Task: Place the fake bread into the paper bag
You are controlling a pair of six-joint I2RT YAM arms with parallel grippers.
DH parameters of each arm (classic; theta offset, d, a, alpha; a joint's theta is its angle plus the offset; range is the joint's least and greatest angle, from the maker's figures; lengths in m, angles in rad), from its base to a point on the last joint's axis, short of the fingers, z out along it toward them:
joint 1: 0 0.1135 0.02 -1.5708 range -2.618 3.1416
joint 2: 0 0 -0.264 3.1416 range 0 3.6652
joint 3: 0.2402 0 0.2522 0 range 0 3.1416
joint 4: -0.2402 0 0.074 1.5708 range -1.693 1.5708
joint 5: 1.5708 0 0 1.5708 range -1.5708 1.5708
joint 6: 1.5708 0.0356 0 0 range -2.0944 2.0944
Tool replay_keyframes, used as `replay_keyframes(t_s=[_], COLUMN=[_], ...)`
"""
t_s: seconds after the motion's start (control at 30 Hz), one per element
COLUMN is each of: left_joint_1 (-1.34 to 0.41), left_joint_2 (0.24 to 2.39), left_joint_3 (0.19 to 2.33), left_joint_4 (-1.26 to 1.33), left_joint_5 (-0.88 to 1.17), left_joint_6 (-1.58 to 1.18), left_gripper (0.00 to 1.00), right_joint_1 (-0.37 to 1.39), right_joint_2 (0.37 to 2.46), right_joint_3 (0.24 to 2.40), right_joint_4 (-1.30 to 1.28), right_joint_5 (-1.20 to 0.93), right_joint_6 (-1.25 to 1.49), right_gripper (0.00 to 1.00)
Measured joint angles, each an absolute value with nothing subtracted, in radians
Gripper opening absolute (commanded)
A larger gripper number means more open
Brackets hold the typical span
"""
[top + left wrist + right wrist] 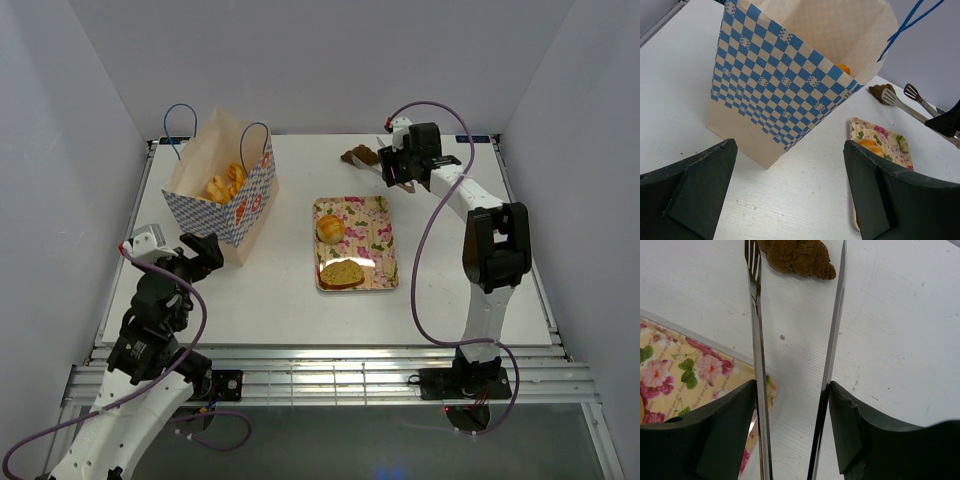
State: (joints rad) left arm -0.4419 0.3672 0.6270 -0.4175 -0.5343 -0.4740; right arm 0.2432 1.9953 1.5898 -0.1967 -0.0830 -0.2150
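The paper bag [225, 195] stands upright at the left with golden breads [226, 184] inside. A round bun [331, 228] and a flat slice [342, 273] lie on the floral tray [380, 225]. A dark brown piece [360, 156] lies on the table at the back. My right gripper [397, 170] is shut on metal tongs [756, 340], whose open tips reach the dark brown piece [797, 257] on either side. My left gripper [790, 195] is open and empty, high over the table just in front of the bag [785, 90].
The tray [695, 370] lies just left of the tongs in the right wrist view. The bag's blue cord handles [180, 110] stick up. White walls close in the table on three sides. The right arm's cable [425, 250] loops over the table.
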Motion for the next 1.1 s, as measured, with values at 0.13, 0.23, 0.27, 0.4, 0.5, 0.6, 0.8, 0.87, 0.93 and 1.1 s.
replay_keyframes(t_s=[0.13,0.23,0.27,0.4,0.5,0.6,0.8,0.87,0.93,1.1], left_joint_1=[-0.442,-0.442,-0.442,-0.442,-0.442,-0.442,-0.442,-0.442,-0.442,-0.442], left_joint_2=[0.374,0.381,0.382,0.387,0.389,0.389,0.389,0.389,0.389,0.389], left_joint_3=[0.627,0.626,0.625,0.619,0.617,0.617,0.616,0.616,0.616,0.616], left_joint_4=[-0.417,-0.417,-0.416,-0.413,-0.410,-0.410,-0.410,-0.410,-0.410,-0.410], left_joint_5=[-0.534,-0.534,-0.534,-0.534,-0.534,-0.534,-0.534,-0.534,-0.534,-0.534], left_joint_6=[-0.470,-0.468,-0.467,-0.464,-0.462,-0.460,-0.459,-0.459,-0.459,-0.459], left_gripper=[0.98,0.98,0.98,0.98,0.98,0.98,0.98,0.98,0.98,0.98], right_joint_1=[0.228,0.221,0.218,0.215,0.210,0.209,0.203,0.203,0.202,0.202], right_joint_2=[2.023,2.053,2.067,2.115,2.144,2.160,2.174,2.182,2.189,2.196], right_joint_3=[1.619,1.654,1.670,1.728,1.773,1.797,1.807,1.812,1.813,1.813], right_joint_4=[-0.208,-0.223,-0.228,-0.250,-0.268,-0.281,-0.293,-0.295,-0.298,-0.300], right_joint_5=[-0.127,-0.165,-0.177,-0.203,-0.220,-0.239,-0.266,-0.268,-0.268,-0.268], right_joint_6=[-0.230,-0.249,-0.254,-0.270,-0.273,-0.273,-0.273,-0.273,-0.273,-0.270], right_gripper=[0.65,0.64,0.64,0.64,0.63,0.61,0.56,0.52,0.50,0.43])
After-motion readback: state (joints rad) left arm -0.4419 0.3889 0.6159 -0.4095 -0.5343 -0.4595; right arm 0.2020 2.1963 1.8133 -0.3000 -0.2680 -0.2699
